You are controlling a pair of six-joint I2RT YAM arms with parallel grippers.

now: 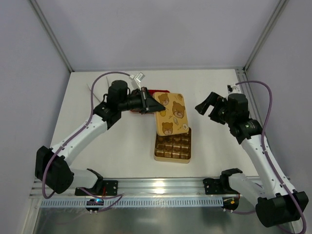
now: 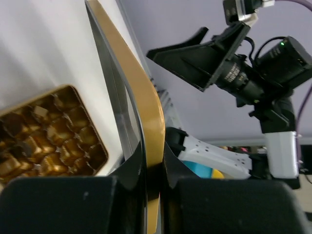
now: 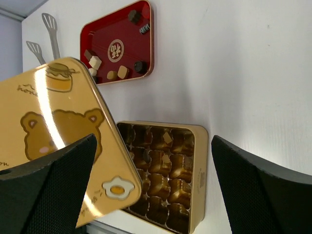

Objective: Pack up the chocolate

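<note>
Gold tin-plate runs in a narrow band across my left wrist view: my left fingers (image 1: 145, 101) are clamped on the edge of the lid (image 1: 170, 114), one pad on each face of its thin rim. The lid is printed with brown bears, a honey pot and a fried egg. It hangs tilted above the white bench (image 1: 122, 146), its held edge up and its far side sloping over the back part of the tin (image 1: 172, 160). I cannot tell whether its lower corner touches the tin.

Behind the lid lies the red tray (image 3: 131, 46), gold-rimmed with a round emblem in the middle. Most of the loose chocolate (image 3: 123, 71) is there: small cream and tan cubes bunched near one edge beside a dark round piece, and two more dark pieces, one of them striped, at the opposite end. They lie scattered, several of them close together.

The tin sits open on the bench just in front of the tray. Its gold-lined cells are in rows. A tan piece and one or two others show in the cells nearest the lid, but the shiny lining makes the rest hard to read.

On the right, my right fingers (image 1: 204, 103) are spread wide and hold nothing. They hang above the bench beside the tin, well apart from it.
</note>
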